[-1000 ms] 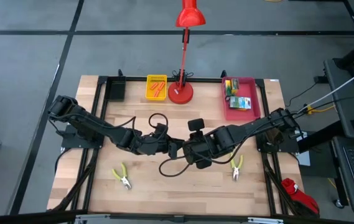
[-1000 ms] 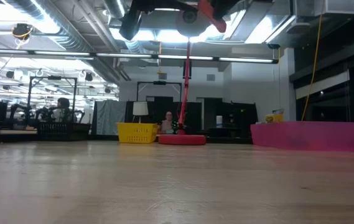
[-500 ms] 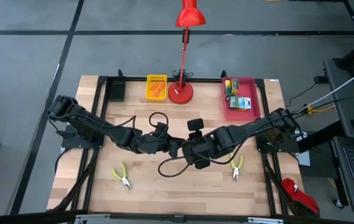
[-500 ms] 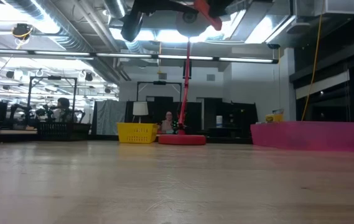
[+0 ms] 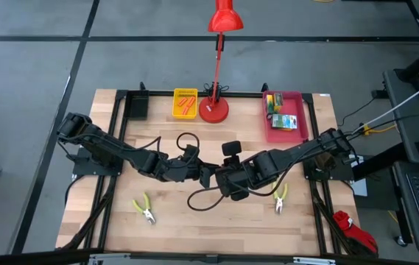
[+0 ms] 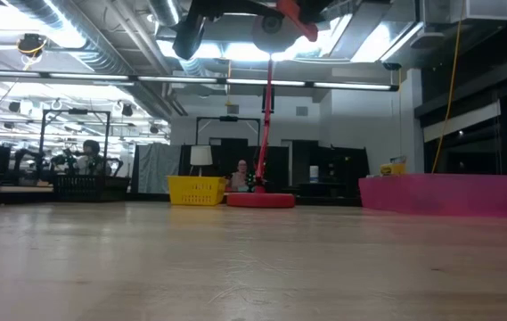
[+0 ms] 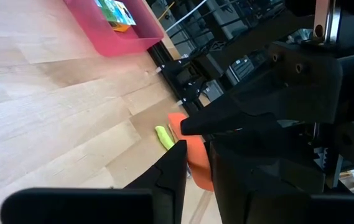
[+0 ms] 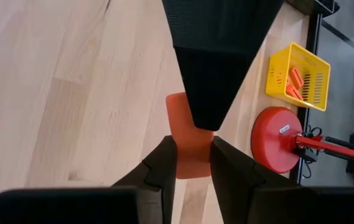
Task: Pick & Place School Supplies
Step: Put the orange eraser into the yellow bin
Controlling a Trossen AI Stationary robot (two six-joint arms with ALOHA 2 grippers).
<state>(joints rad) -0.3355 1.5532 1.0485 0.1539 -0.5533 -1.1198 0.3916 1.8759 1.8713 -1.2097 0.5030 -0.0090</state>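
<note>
Barely anything shifts: left gripper (image 7: 192, 163) narrows onto the orange piece (image 8: 188, 149) that the right gripper (image 8: 192, 155) clamps, both meeting mid-table (image 5: 216, 221), tip to tip.

Four cams: overhead, table-level, two wrist-mounted.
Overhead looks straight down; low one skims the table (image 6: 235, 267); wrist cams sit close, both catching the orange piece (image 8: 189, 149).

bright, even overhead light; ceiling lights (image 6: 360, 40) glare, wrist views blur nearby.
</note>
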